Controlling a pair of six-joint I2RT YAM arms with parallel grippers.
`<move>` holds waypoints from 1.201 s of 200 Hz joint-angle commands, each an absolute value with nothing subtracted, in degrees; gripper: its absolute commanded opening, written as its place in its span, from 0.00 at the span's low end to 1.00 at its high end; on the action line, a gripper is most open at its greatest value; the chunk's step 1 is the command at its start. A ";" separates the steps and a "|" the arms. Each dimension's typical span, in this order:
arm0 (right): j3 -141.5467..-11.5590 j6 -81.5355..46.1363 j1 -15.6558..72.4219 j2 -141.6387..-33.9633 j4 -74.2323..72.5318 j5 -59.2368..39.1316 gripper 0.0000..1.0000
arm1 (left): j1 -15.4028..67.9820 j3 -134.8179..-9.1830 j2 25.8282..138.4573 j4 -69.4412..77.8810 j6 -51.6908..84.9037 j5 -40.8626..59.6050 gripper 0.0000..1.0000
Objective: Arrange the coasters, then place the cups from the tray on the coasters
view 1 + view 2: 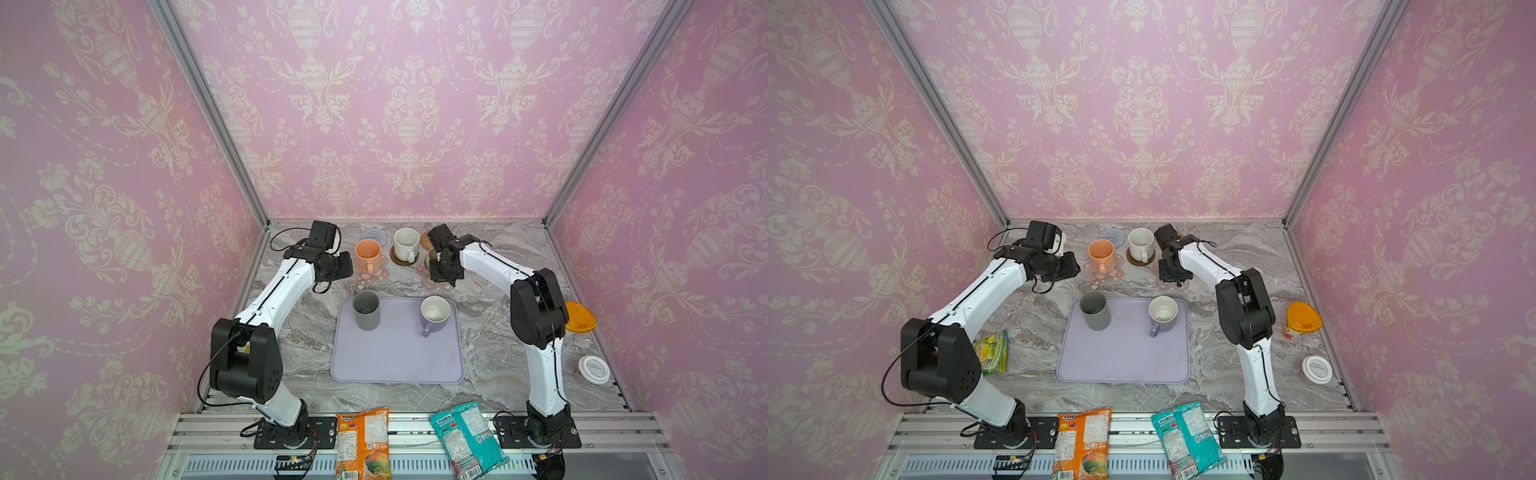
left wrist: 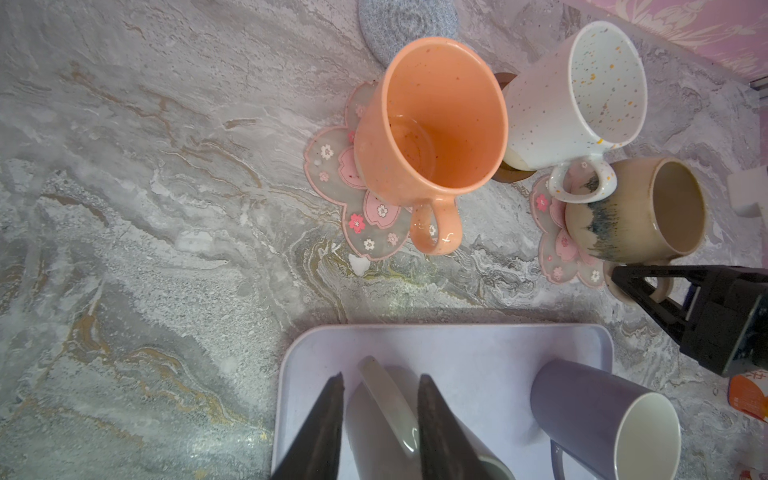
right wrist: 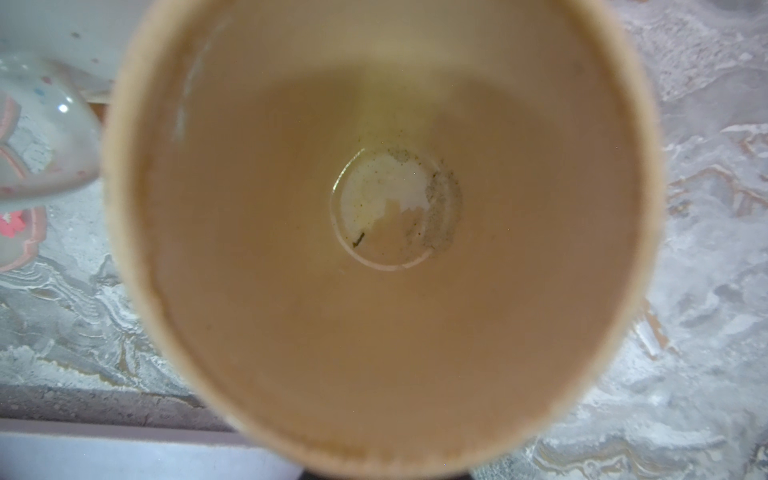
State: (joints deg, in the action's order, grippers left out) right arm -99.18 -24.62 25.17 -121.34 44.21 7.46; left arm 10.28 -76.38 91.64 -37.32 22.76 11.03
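The right end effector (image 2: 631, 282) grips the beige cup (image 2: 636, 212) by its handle, the cup on a pink flower coaster (image 2: 557, 245). The left end effector (image 2: 382, 376) hangs parted — empty.

A lavender tray (image 1: 395, 361) lies flat mid-table. On it stand a dark grey tumbler (image 1: 366, 309) at 11 o'clock and a lavender mug (image 1: 434, 316) at 1 o'clock. Beyond it at 12 o'clock, a peach mug (image 1: 368, 254) sits on a pink flower coaster (image 2: 332, 166), a white speckled mug (image 1: 406, 244) on a brown coaster (image 1: 395, 259), and a beige mug (image 2: 648, 212) upright over a second flower coaster (image 2: 552, 245). Behind them a grey-blue woven coaster (image 1: 374, 233) and a tan rattan coaster (image 1: 424, 241) lie bare.
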 commanded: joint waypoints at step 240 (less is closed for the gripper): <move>-77.34 -23.37 28.78 -88.74 42.89 11.41 0.40 | 10.17 -66.49 79.80 -43.68 23.19 8.70 0.35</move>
State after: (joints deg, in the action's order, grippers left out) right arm -79.48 -24.18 27.90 -92.47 42.33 9.89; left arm 10.28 -68.29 81.67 -41.89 22.81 10.17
